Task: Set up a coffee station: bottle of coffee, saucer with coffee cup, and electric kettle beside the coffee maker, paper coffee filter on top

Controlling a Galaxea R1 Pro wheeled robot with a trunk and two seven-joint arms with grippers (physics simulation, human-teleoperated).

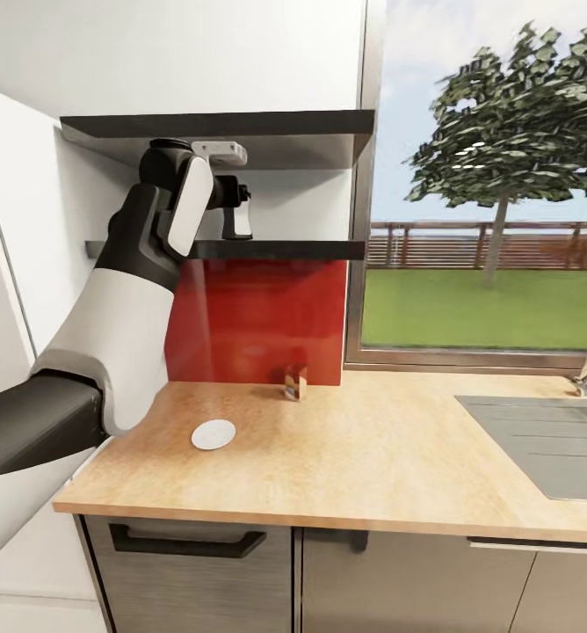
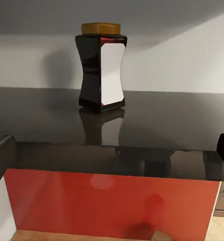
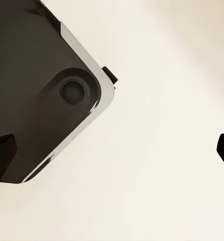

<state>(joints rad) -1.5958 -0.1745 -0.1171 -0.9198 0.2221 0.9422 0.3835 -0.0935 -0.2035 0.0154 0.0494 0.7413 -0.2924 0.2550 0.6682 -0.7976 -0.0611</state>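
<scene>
The left pincer (image 1: pixel 237 218) is reaching up at the front edge of the kitchen shelf (image 1: pixel 276 250), its fingers spread wide: in the left wrist view their dark tips are sitting at the two sides of the picture with nothing between them. The bottle of coffee (image 2: pixel 102 68) is standing upright on the shelf board, well back from the front edge and straight ahead of the pincer, not yet touched. So the bottle move is looking barely begun; the reach has to carry on inward before any pinch.

On the tabletop (image 1: pixel 373 457) the saucer (image 1: pixel 213 433) is lying flat near the left end, with no cup on it. A small brown block (image 1: pixel 295 382) is sitting by the red backsplash (image 1: pixel 258 321) at the back edge. The sink (image 1: pixel 548 440) is occupying the right end.

The right pincer's fingers (image 3: pixel 1 158) are also showing spread, pointing at a pale surface beside a dark robot part, holding nothing. Nearly every step seems left to do.
</scene>
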